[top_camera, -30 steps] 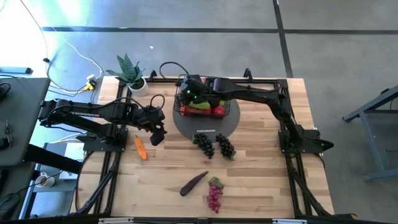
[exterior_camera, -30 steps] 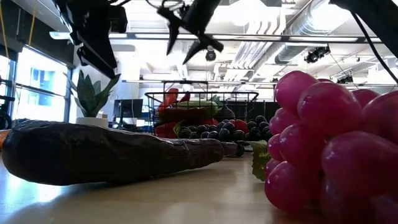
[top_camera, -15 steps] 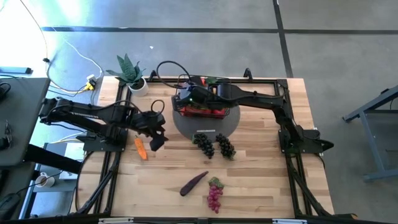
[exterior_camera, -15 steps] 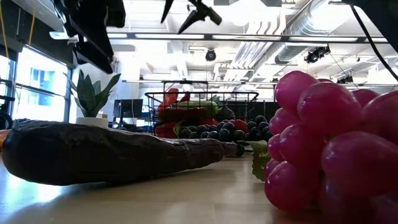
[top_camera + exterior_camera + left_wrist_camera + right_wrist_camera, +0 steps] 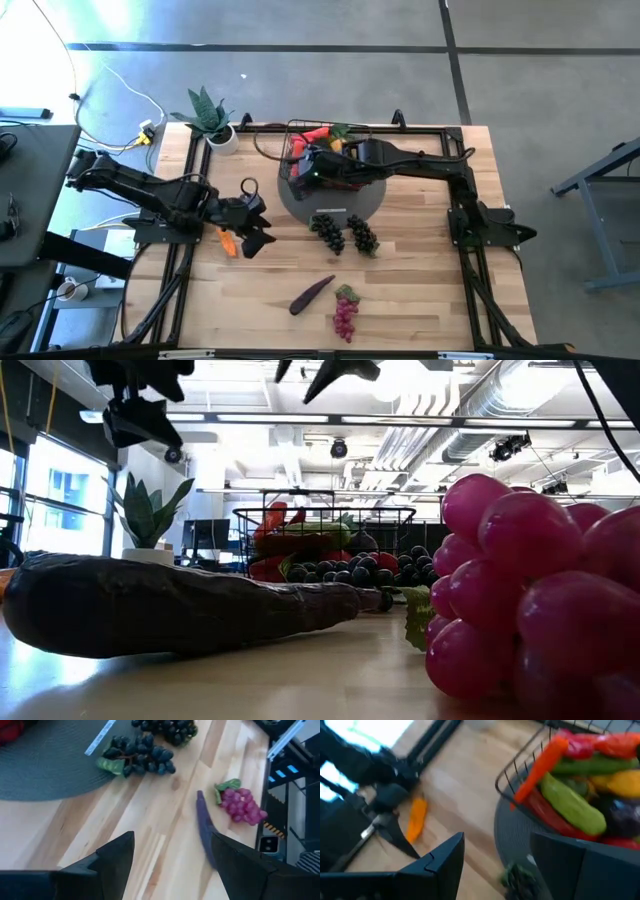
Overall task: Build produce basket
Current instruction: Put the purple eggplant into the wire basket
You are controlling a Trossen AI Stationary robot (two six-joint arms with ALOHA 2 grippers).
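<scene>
The black wire basket [image 5: 506, 779] stands on a grey round disc [image 5: 345, 203] at the table's far middle, filled with produce: a green cucumber [image 5: 570, 805], red peppers and a carrot. My right gripper [image 5: 298, 172] hovers open high above the basket's left side [image 5: 325, 370]. My left gripper [image 5: 258, 238] hangs open over bare wood just right of a loose orange carrot [image 5: 228, 241]. Two dark grape bunches [image 5: 327, 230] [image 5: 362, 236], a purple eggplant [image 5: 312, 293] and pink grapes [image 5: 345, 312] lie on the table.
A potted spiky plant [image 5: 208, 115] stands at the far left corner. Black frame rails run along the table's left, right and far edges. Bare wood lies along the near edge on either side of the eggplant.
My right gripper has risen from just above the basket and drawn toward the near edge. My left gripper has swung toward the near edge, past the carrot's right side. No produce has moved.
</scene>
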